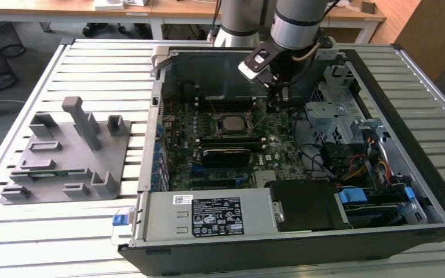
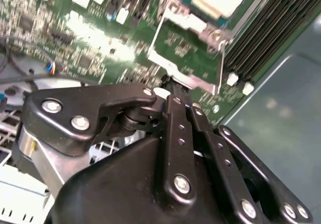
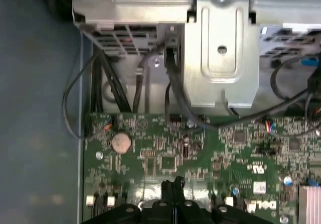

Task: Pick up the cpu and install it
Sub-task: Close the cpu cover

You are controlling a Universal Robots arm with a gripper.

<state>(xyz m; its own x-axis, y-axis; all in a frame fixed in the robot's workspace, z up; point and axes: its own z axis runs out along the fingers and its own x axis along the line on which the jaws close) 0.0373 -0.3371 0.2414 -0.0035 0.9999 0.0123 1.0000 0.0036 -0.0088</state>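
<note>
On motherboard [image 1: 278,146], cpu [image 1: 233,123] flat, face-up.

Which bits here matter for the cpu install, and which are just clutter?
Job:
cpu, lying in the socket
gripper, shut, low over the motherboard, on the exterior view's right of the socket

Lying about:
grey fixture tray holding the memory stick
drive cage
power supply
cables
</note>
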